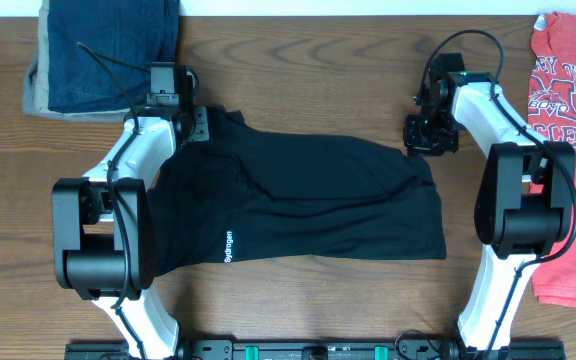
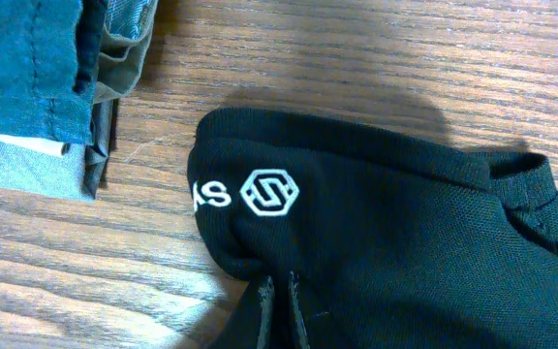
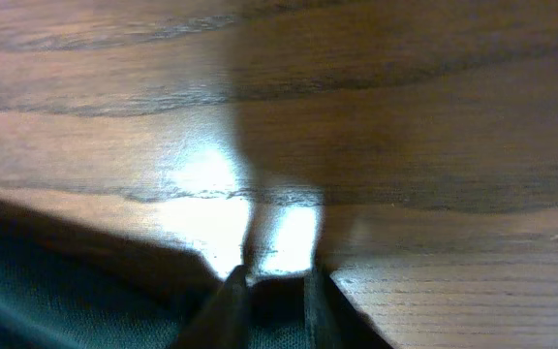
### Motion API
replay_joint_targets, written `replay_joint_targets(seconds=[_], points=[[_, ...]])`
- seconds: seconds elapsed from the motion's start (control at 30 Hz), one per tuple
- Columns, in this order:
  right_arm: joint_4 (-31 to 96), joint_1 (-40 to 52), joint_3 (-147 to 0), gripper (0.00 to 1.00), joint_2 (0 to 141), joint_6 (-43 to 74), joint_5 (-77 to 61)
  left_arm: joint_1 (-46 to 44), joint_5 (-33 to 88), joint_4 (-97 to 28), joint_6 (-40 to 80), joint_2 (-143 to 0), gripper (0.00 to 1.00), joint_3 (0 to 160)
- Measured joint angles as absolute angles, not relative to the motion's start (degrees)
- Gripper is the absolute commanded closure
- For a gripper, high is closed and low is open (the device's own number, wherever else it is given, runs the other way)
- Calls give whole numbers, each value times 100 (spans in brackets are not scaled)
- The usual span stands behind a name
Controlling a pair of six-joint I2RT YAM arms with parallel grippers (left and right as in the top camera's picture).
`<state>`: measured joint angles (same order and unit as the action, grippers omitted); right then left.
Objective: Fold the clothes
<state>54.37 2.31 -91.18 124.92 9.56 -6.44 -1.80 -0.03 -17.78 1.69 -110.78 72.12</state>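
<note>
The clothes, a black shirt (image 1: pixel 308 200), lie spread flat across the middle of the table, with white lettering (image 1: pixel 224 248) near the front left. My left gripper (image 1: pixel 198 125) is at the shirt's far left corner. In the left wrist view its fingertips (image 2: pixel 279 281) are pinched shut on a fold of black fabric (image 2: pixel 405 233), just below a white hexagon logo (image 2: pixel 270 192). My right gripper (image 1: pixel 420 140) sits at the far right corner. In the right wrist view it (image 3: pixel 277 276) has the dark fabric edge (image 3: pixel 46 291) filling the narrow gap between its fingers.
A stack of blue denim and tan cloth (image 1: pixel 103 55) lies at the far left, close to the left gripper and also in the left wrist view (image 2: pixel 27 87). A red printed T-shirt (image 1: pixel 568 150) lies along the right edge, behind the right arm.
</note>
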Motion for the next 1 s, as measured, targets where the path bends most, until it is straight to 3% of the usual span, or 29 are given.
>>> replay_joint_targets(seconds=[0.03, 0.3, 0.5, 1.0], points=[[5441, 233, -9118, 99, 12503, 961, -635, -180, -3, -1778, 169, -11078, 92, 7212], [5767, 209, -9181, 99, 12519, 1122, -534, -180, 82, -2071, 172, -11000, 94, 7210], [6176, -8, -9524, 99, 12523, 1282, -517, -178, 482, -2300, 172, -10154, 94, 7201], [6827, -102, -9703, 99, 11817, 1509, -493, -176, 707, -3778, 172, -9384, 94, 7203]])
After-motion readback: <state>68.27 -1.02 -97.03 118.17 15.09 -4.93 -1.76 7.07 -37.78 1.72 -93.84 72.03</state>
